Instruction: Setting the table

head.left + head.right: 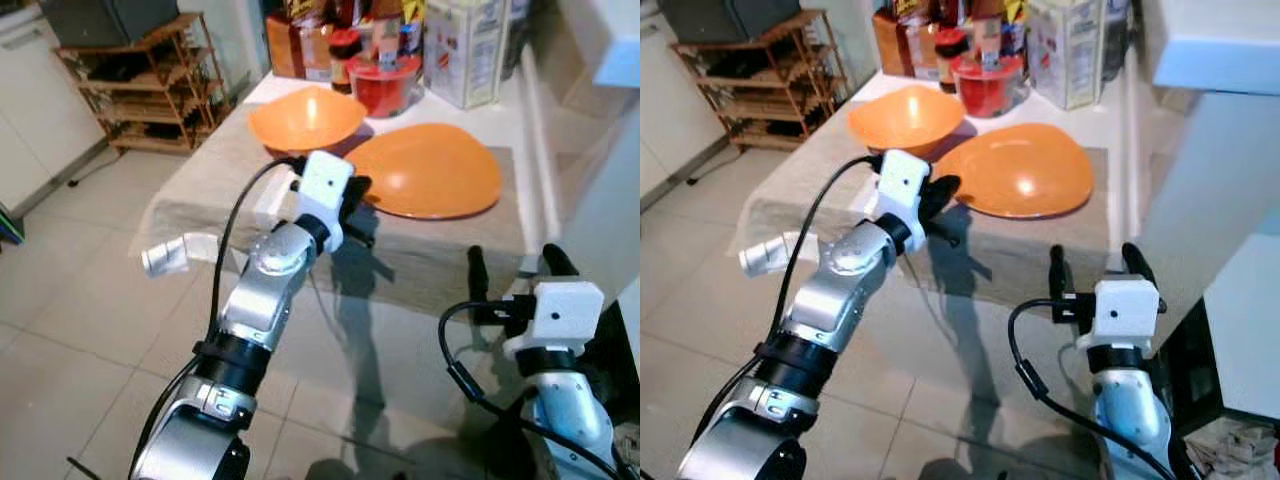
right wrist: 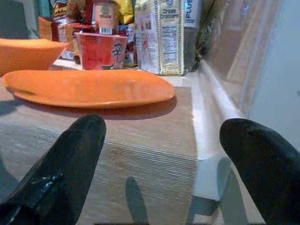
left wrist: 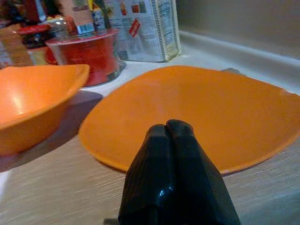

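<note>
An orange plate (image 1: 430, 170) lies on the beige cloth of the table (image 1: 210, 170), with an orange bowl (image 1: 305, 118) just behind it to the left. My left gripper (image 1: 358, 192) is shut and holds nothing. Its fingertips (image 3: 166, 129) hover just short of the plate's near left rim (image 3: 108, 159). My right gripper (image 1: 515, 265) is open and lower down, in front of the table's front right edge. It faces the plate (image 2: 89, 86) from a distance with nothing between its fingers.
A red tub (image 1: 385, 82), a cracker box (image 1: 465, 50) and several jars and packets crowd the back of the table. A white wall ledge (image 1: 590, 190) runs close along the right side. A wooden shelf (image 1: 150, 85) stands at the left on the tiled floor (image 1: 70, 300).
</note>
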Controlling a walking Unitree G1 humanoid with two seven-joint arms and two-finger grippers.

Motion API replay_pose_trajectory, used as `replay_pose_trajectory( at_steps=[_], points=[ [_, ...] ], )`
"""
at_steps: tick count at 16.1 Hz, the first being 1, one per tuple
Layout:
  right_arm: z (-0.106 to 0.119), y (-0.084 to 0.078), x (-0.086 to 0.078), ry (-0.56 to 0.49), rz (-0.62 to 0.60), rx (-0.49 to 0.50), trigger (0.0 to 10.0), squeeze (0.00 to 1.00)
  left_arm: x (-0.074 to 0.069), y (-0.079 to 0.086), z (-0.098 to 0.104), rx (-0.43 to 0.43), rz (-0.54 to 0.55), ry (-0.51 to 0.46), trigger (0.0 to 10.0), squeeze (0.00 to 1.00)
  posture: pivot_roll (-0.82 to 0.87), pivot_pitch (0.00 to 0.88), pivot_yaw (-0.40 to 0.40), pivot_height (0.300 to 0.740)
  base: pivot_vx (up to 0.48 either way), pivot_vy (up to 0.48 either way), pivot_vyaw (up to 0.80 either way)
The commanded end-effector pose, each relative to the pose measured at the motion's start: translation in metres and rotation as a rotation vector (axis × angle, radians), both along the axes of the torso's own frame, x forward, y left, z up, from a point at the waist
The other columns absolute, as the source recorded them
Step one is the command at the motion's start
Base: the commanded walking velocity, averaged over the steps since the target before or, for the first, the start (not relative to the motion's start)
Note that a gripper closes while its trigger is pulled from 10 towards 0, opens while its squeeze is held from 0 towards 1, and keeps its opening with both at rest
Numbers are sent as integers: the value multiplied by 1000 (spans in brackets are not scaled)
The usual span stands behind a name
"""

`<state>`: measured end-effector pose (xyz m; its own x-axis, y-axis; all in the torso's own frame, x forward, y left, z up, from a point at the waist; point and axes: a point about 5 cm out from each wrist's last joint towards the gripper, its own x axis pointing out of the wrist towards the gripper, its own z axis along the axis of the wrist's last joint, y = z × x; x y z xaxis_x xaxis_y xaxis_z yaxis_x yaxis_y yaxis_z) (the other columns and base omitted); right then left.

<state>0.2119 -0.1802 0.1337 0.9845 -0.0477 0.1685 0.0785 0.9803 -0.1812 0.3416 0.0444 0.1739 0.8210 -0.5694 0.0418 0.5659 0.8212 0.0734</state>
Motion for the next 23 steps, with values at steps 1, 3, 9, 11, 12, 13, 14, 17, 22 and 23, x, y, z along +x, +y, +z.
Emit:
replay_pose_trajectory(
  at_steps=[1, 3, 9, 11, 12, 13, 14, 17, 22, 23],
  points=[
    [0, 6, 3, 5, 25, 7, 10000, 0, 4, 12, 1, 14, 39, -5, 10000, 0, -193, 21, 95, 727, 0, 0, 0],
    [0, 9, 4, 5, 38, 10, 10000, 0, 5, 14, -1, 11, 40, 6, 10000, 0, -191, 25, 94, 727, 0, 0, 0],
    [-3, 9, 5, 25, 49, 21, 10000, 0, 1, 12, 1, 20, 0, -10, 10000, 0, -184, 25, 88, 727, 0, 400, -620],
    [-3, 9, 5, 26, 49, 23, 10000, 0, 1, 12, 2, 23, -6, -10, 10000, 0, -184, 25, 88, 727, 0, 480, -744],
    [-4, 9, 5, 27, 48, 24, 10000, 0, 1, 11, 2, 29, -10, -13, 10000, 0, -182, 17, 88, 727, 0, 480, -744],
    [-4, 9, 6, 27, 49, 25, 10000, 0, 1, 11, 2, 29, -12, -15, 10000, 0, -182, 17, 88, 727, 0, 480, -744],
    [-5, 9, 6, 27, 48, 27, 10000, 0, 1, 10, 3, 33, -22, -15, 10000, 0, -181, 13, 89, 727, 0, 480, -744],
    [-5, 9, 7, 24, 49, 26, 10000, 0, 1, 10, 5, 43, -22, -38, 10000, 0, -181, 2, 90, 727, 309, 359, -750],
    [-5, 10, 7, 9, 52, -1, 10000, 0, -1, 8, 7, 32, -32, -59, 10000, 0, -181, 0, 91, 727, 0, 0, 0],
    [-3, 9, 8, -6, 43, -18, 10000, 0, -2, 8, 9, 14, -31, -68, 10000, 0, -181, 0, 91, 727, 472, 0, 0]
  ],
)
